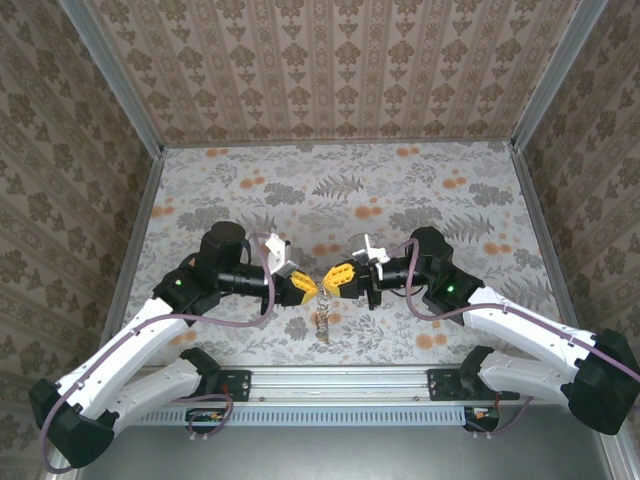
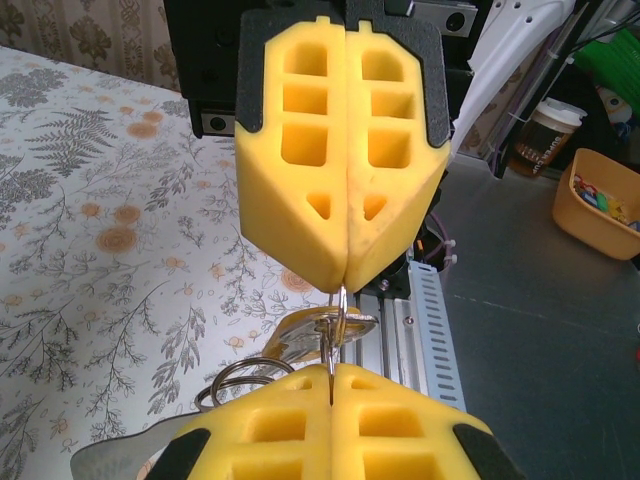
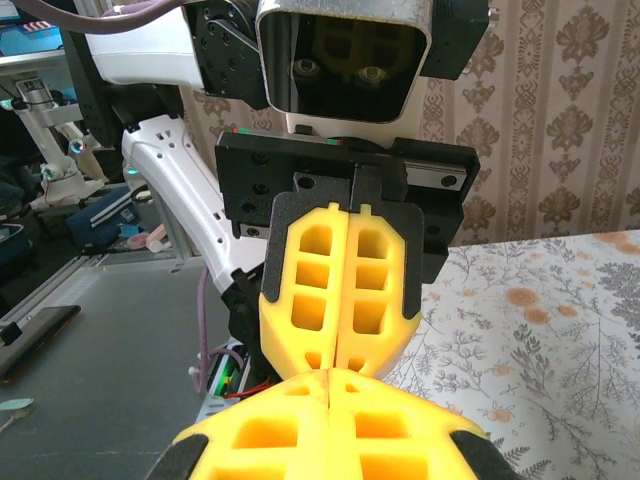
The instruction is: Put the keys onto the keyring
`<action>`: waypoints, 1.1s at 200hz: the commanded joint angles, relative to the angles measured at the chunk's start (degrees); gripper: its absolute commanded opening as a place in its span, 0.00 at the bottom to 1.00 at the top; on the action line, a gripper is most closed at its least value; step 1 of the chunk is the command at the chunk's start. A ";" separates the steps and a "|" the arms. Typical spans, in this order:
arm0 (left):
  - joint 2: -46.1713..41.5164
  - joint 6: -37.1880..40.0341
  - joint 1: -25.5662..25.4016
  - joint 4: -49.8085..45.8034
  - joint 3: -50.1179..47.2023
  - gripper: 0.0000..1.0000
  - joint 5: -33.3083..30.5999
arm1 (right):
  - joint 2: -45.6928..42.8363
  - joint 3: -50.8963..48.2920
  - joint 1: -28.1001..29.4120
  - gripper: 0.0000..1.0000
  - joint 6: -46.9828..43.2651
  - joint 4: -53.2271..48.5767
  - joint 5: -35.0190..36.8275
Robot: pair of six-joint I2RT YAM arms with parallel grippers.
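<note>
Above a floral-print bench (image 1: pixel 400 190), the left gripper (image 1: pixel 305 288) and right gripper (image 1: pixel 338 280), both blocky yellow foam with square hollows, meet tip to tip. Each is clenched on the keyring (image 2: pixel 330 328): thin, dull metal loops, chain dangling toward six o'clock.

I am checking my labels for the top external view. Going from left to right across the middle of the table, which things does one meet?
In order: left arm → left pincer → keyring, hanging below where the two shut pincers meet → right pincer → right arm.
</note>
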 commanded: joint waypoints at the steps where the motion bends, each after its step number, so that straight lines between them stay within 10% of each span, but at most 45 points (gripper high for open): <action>1: -0.50 1.12 -0.50 1.66 1.09 0.00 1.25 | 0.35 -0.13 0.06 0.00 -0.34 -0.48 -2.44; 220: -0.58 0.91 0.06 1.98 1.24 0.00 1.93 | -1.41 0.39 0.19 0.00 -3.27 -5.10 -4.55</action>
